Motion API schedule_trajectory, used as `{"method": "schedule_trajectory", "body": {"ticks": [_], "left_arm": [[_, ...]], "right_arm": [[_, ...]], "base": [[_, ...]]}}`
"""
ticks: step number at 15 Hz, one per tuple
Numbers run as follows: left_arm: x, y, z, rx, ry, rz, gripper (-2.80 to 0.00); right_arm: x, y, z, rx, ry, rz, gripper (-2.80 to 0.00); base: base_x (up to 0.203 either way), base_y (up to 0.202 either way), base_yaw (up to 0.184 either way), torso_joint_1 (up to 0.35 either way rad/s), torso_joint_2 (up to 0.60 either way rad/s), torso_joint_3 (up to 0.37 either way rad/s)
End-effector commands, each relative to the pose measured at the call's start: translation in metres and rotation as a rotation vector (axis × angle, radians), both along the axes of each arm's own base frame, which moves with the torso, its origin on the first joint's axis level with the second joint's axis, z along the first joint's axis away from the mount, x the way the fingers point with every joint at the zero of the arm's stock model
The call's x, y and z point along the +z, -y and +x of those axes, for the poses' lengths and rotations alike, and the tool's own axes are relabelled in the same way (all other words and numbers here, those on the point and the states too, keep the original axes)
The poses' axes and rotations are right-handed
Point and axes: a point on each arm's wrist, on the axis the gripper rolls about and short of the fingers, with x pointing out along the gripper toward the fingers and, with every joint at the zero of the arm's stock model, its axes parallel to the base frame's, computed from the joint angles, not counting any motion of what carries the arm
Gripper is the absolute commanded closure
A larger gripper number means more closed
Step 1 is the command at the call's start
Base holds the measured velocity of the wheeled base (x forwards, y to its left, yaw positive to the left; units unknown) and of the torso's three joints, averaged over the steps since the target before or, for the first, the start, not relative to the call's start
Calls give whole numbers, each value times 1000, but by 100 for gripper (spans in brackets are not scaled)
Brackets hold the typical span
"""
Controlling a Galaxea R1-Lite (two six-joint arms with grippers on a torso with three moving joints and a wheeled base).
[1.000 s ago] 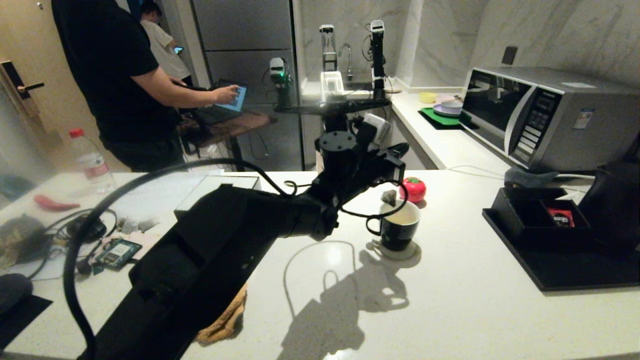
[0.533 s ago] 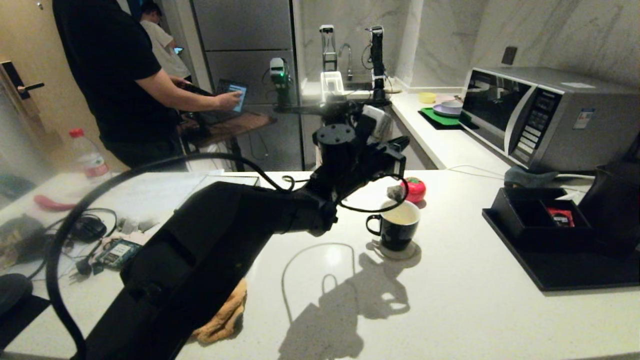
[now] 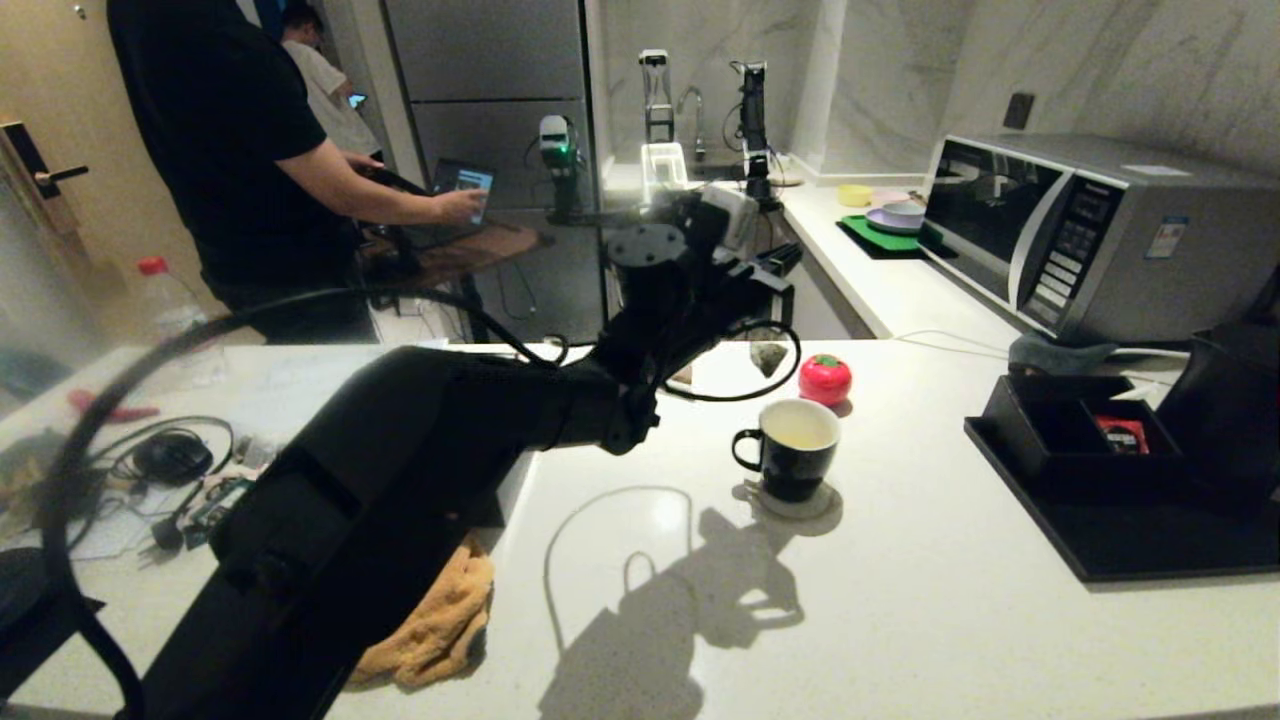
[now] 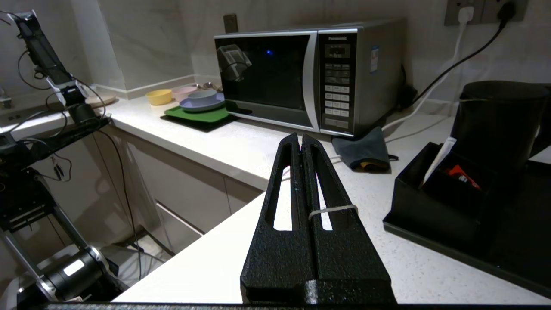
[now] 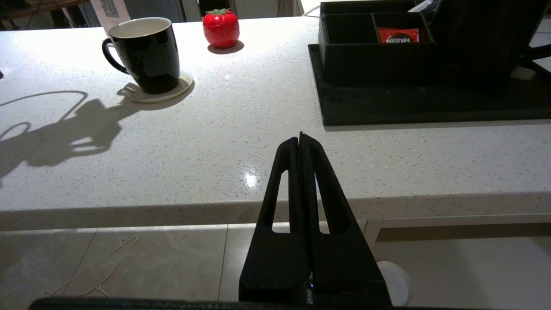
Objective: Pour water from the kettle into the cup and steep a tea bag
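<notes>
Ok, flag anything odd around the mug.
The tea bag dangles in the air under the shut left gripper, beside and above the cup, not in the water. The cup stands upright on its coaster; no spill shows.

Work surface: white speckled countertop (image 3: 900, 620), lit from above. Taking the black mug (image 3: 795, 452) as the clock centre in the head view: it stands on a pale round coaster (image 3: 795, 502). A red strawberry-shaped object (image 3: 826, 379) sits near at 1 o'clock, apart from the mug. A black tray (image 3: 1100, 545) lies well off at 3 o'clock, carrying a black compartmented box (image 3: 1060, 430) and the black kettle (image 3: 1235, 420). A tan cloth (image 3: 430, 630) lies at 8 o'clock near the front edge. Cables and small devices (image 3: 170, 470) are scattered at 9 o'clock; a clear bottle with red cap (image 3: 175, 320) stands at 10 o'clock.
</notes>
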Motion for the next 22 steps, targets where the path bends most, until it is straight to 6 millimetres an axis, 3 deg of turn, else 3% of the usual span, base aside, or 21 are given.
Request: {"method": "schedule_trajectory", "body": {"ticks": [1, 8, 22], "left_arm": [[16, -4, -4, 0, 1, 1, 0], [58, -34, -17, 38, -53, 74, 0], [97, -144, -63, 218, -100, 128, 0]], "right_arm": [[0, 0, 0, -1, -1, 0, 0], [0, 0, 0, 1, 0, 0, 0], [0, 0, 0, 0, 0, 0, 0]], "base": [[0, 0, 0, 0, 0, 0], [0, 0, 0, 0, 0, 0], [0, 0, 0, 0, 0, 0]]}}
